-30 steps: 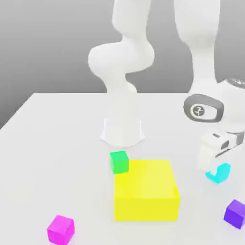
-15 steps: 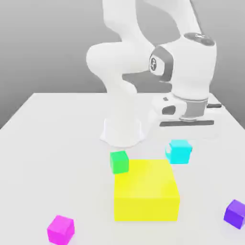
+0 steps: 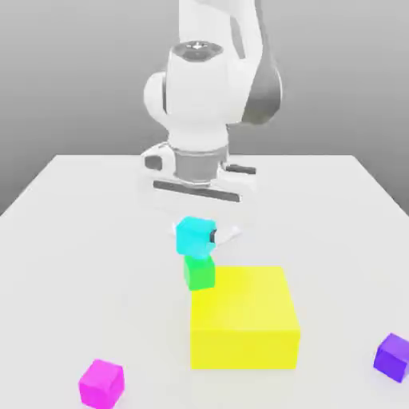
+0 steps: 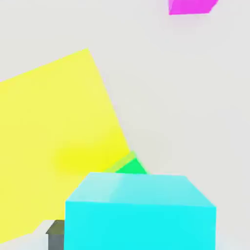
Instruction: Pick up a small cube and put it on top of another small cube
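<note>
No writing anywhere; cyan cube [image 3: 195,236] sits between the gripper's [image 3: 196,237] fingers on the green cube [image 3: 199,273], can't tell if it's still pinched.

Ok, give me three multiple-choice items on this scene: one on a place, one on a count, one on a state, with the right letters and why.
1. Where is the cyan cube?
A. On the table beside the purple cube
B. Directly above the green cube
C. On top of the yellow block

2. How many small cubes are in the exterior view?
A. Two
B. Three
C. Four

3. How does the green cube stand relative to the yellow block?
A. Against the block's far corner, on the table
B. On top of the block
C. Far off by the magenta cube

Answers:
1. B, the cyan cube sits over the green one under the gripper.
2. C, cyan, green, magenta and purple.
3. B, it rests on top of the block at the far corner, on the exterior view's left.
</note>
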